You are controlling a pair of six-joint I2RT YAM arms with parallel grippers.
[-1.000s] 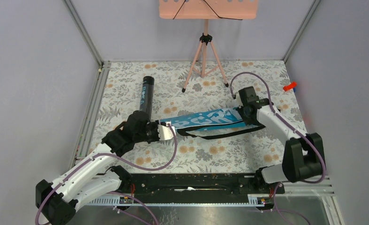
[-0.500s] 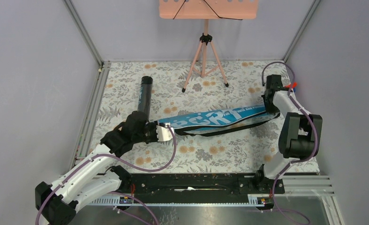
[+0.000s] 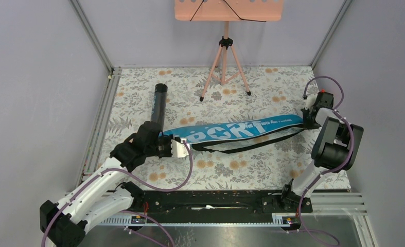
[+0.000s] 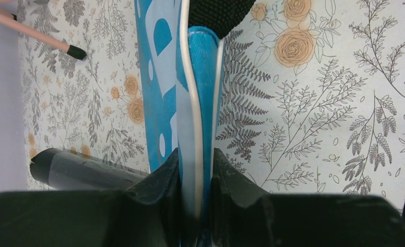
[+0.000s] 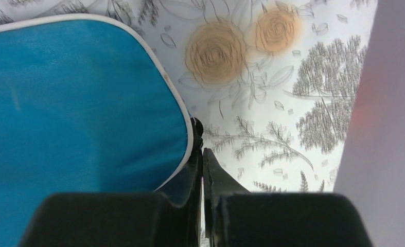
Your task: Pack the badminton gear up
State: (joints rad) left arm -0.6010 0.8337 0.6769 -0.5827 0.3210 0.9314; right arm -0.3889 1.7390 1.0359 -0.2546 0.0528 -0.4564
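gripping blue bag (image 3: 236,129) at both ends

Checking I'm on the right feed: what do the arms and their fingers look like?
Both the left arm and right arm have white links between bulky black joints. A purple cable loops loosely along each. The fingers are matte black, blunt wedges.

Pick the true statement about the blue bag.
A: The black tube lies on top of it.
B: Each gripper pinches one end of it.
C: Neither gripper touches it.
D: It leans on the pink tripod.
B: the left gripper is clamped on the blue bag at its piped edge near the black tube, and the right gripper is shut on its far end.
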